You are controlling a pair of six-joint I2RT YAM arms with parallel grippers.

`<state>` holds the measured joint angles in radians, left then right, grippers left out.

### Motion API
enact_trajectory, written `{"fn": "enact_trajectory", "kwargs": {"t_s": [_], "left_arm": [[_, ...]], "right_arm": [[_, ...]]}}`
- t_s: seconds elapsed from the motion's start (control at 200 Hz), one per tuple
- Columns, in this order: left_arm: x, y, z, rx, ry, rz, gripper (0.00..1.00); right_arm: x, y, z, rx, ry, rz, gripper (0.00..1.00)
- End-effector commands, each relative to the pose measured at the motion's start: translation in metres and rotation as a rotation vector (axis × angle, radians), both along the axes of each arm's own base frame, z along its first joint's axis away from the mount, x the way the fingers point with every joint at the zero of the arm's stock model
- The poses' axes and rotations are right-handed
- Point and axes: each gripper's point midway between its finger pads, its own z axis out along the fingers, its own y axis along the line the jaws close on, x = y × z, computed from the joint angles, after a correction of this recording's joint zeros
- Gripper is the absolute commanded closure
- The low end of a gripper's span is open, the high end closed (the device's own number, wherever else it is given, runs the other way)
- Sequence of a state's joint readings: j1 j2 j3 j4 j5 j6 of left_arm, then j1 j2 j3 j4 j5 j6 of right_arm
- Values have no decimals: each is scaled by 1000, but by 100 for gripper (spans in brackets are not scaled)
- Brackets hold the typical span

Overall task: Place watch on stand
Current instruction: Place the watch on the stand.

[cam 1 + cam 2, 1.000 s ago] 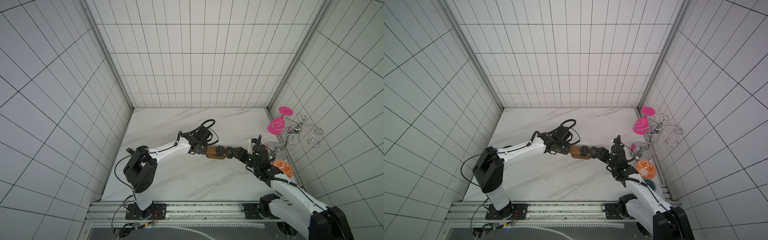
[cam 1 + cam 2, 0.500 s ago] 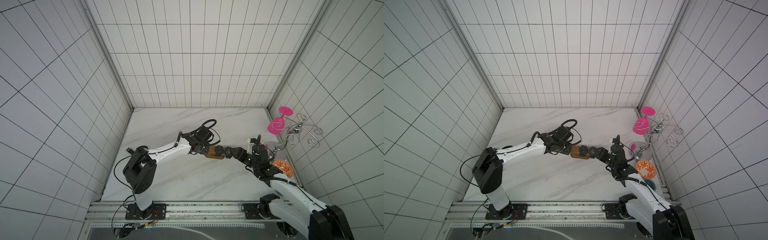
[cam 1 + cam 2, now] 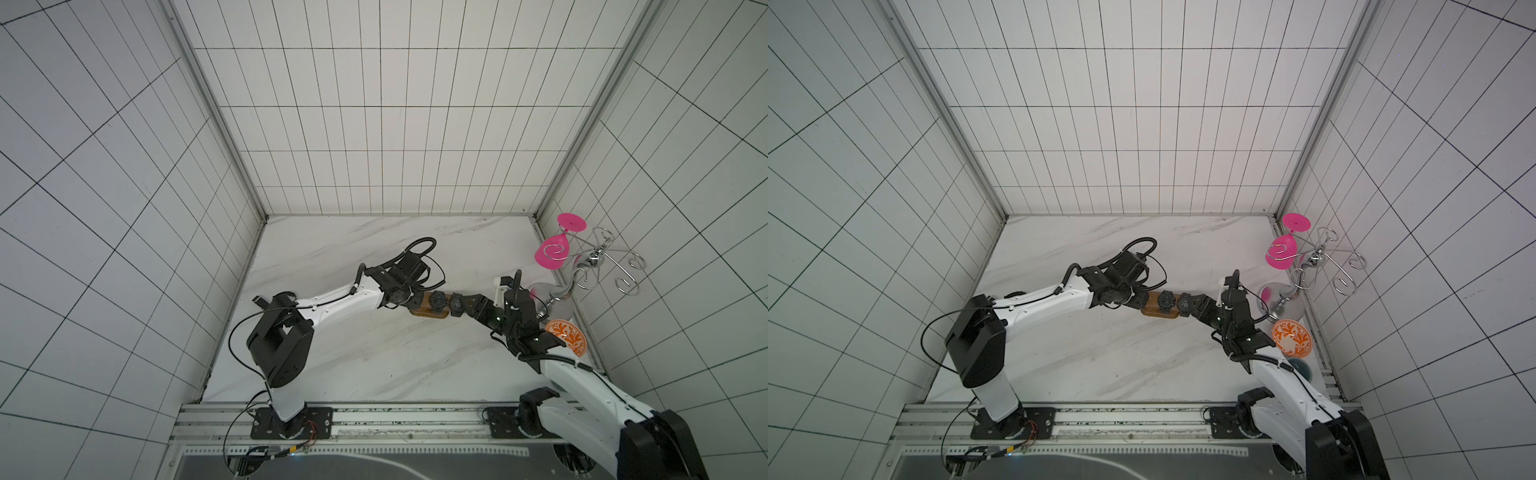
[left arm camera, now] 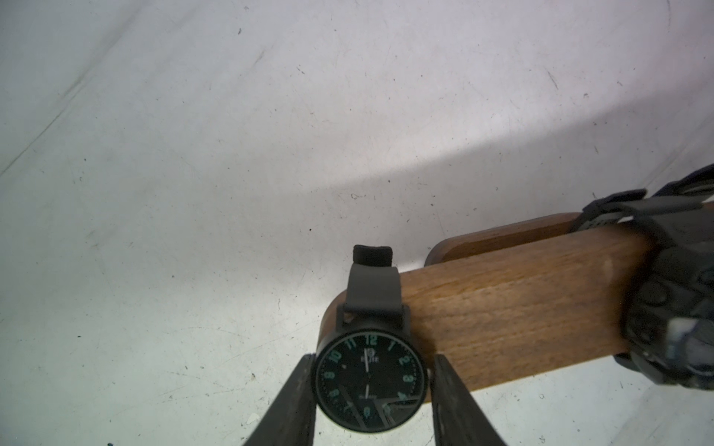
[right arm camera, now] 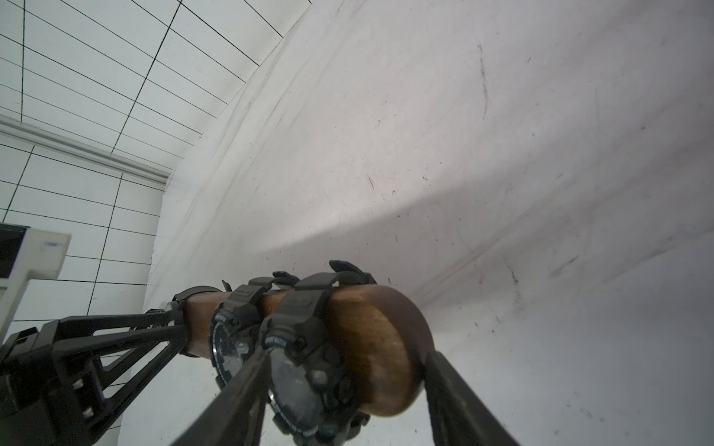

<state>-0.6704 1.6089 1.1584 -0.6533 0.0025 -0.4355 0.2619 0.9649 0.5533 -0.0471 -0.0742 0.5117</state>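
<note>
Three watches crowd one stand (image 3: 420, 308), which lies on the marble surface (image 3: 374, 361) at about mid-depth, nearer its right edge than its left. The long wooden bar runs roughly parallel to the front edge, one rounded end toward each arm.

The left gripper (image 4: 373, 359) meets the bar's left end with its jaws closed narrowly on the case of the watch (image 4: 371, 380), one finger on each side. The slim black watch sits right at the tip of that end. Its strap runs crosswise to the bar, and its dial faces the left wrist camera. Whether the strap is looped around the wood I cannot tell.

Teal numerals read clearly, with 12 on the side where the strap rises over the bar. Both white hands lie along the 12–6 line. The small logo and word under the 12 are too blurred to read.

Further along the bar sit the middle watch (image 3: 437, 300) and the end watch (image 3: 457, 302), both chunky and black, with straps across the bar. White bezel lettering on the end watch (image 5: 309, 370) looks like SPORT WATCH.

The right gripper (image 5: 347, 353) has its jaws spread wide around the bar's right end and the end watch. Whether they press on either I cannot tell.
</note>
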Motion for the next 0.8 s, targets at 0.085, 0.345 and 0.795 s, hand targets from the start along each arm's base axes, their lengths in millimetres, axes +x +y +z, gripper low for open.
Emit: {"fn": "enact_trajectory", "kwargs": {"t_s": [0.085, 0.345, 0.795], "left_arm": [[3, -16, 3, -25, -13, 0, 69], [6, -21, -4, 9, -20, 5, 70], [20, -30, -1, 120, -78, 14, 72]], "right_arm": [[-2, 1, -19, 13, 32, 10, 21], [-3, 13, -27, 100, 52, 60, 16], [-16, 23, -48, 199, 134, 75, 18]]}}
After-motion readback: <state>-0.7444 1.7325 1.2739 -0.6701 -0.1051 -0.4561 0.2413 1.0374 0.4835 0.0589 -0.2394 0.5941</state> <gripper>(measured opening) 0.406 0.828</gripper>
